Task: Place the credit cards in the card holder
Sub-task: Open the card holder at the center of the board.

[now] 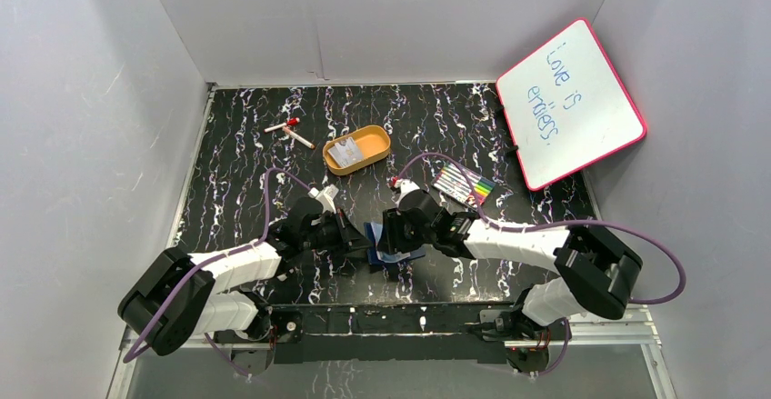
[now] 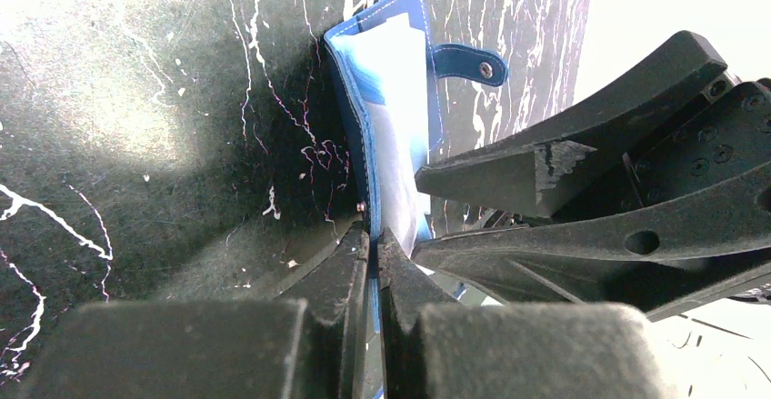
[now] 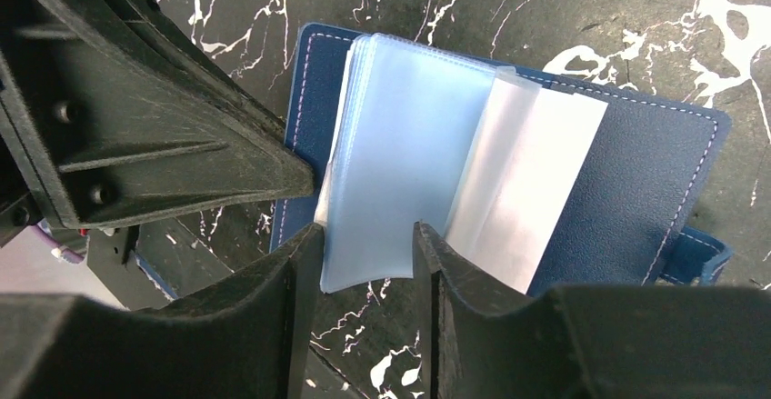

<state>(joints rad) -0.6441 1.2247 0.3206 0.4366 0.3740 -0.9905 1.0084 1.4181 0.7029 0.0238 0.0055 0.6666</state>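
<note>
The card holder (image 1: 393, 255), a dark navy wallet, lies open on the table between my two grippers. My left gripper (image 1: 364, 238) is shut on the edge of its cover (image 2: 386, 63), tips pinched at the seam (image 2: 373, 240). My right gripper (image 1: 389, 235) is open, its fingers either side of the near edge of the clear inner sleeves (image 3: 409, 144), tips spread (image 3: 364, 231). The navy cover (image 3: 636, 190) lies flat to the right. Pale grey-white credit cards (image 1: 348, 152) lie in the orange oval tray (image 1: 375, 135) at the back, apart from both grippers.
A striped pack of coloured markers (image 1: 464, 185) lies right of the tray. A pink-framed whiteboard (image 1: 571, 101) leans at the back right. A red-capped pen (image 1: 284, 126) and a second pen lie at the back left. Grey walls close in three sides.
</note>
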